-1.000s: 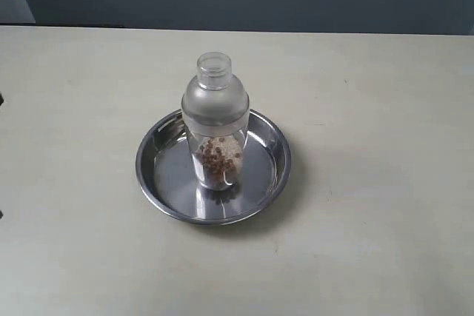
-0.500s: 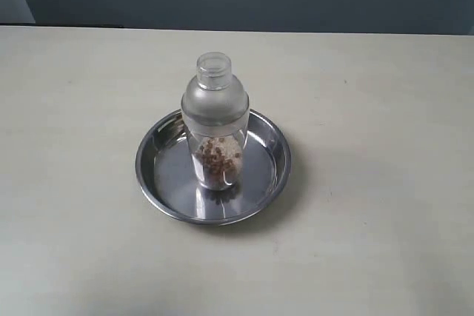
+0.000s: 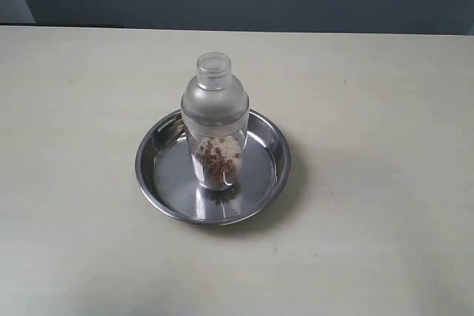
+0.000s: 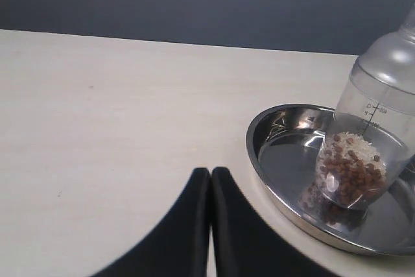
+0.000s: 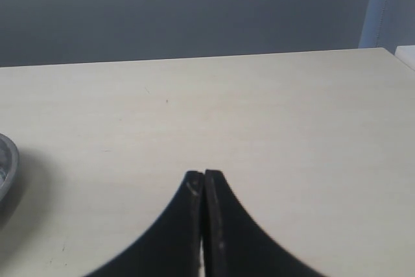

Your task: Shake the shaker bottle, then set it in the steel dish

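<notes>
Standing: one shaker bottle (image 3: 214, 120) in one steel dish (image 3: 158, 183) | left hand (image 4: 211, 172), right hand (image 5: 203, 173): closed, empty

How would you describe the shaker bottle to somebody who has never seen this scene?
Look at the pale table: near its middle lies a round, shiny steel dish. Upright in that dish stands the shaker bottle, the only tall thing there, clear with a frosted domed top and brown granules inside.

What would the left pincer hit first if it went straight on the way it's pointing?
Likely only the table: the shut left pincer points out over its surface, with the dish and bottle off to one side of that line. Depth is hard to judge from the wrist view.
</notes>
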### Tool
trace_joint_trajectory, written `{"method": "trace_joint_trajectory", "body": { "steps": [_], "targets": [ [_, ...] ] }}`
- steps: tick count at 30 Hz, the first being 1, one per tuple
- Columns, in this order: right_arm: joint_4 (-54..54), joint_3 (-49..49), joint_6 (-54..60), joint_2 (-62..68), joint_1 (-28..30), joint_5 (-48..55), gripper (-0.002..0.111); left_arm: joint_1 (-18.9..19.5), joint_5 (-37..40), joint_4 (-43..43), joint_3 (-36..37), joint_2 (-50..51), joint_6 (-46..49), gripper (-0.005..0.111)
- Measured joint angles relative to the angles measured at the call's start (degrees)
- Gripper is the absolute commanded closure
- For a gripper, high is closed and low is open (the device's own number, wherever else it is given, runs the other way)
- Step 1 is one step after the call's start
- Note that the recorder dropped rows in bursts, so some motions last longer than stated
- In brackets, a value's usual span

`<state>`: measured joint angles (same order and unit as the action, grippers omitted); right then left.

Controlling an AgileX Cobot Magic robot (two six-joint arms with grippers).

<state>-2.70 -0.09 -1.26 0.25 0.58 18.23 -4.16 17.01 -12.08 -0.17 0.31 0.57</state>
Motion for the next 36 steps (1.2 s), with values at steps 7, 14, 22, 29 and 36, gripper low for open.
{"method": "trace_joint_trajectory", "body": {
  "steps": [7, 14, 22, 29, 36],
  "targets": [
    [0.0, 0.0, 0.0, 0.0, 0.0, 0.0, 0.109, 0.0, -2.38, 0.37, 0.0, 0.0, -0.11, 0.106],
    [-0.09, 0.0, 0.0, 0.0, 0.0, 0.0, 0.109, 0.0, -2.59, 1.43, 0.0, 0.0, -0.11, 0.106],
    [-0.48, 0.0, 0.0, 0.0, 0.0, 0.0, 0.109, 0.0, -2.59, 1.56, 0.0, 0.0, -0.11, 0.106],
    [-0.48, 0.0, 0.0, 0.0, 0.0, 0.0, 0.109, 0.0, -2.59, 1.56, 0.0, 0.0, -0.11, 0.106],
    [-0.48, 0.0, 0.0, 0.0, 0.0, 0.0, 0.109, 0.0, -2.59, 1.56, 0.0, 0.0, -0.11, 0.106]
  ]
}}
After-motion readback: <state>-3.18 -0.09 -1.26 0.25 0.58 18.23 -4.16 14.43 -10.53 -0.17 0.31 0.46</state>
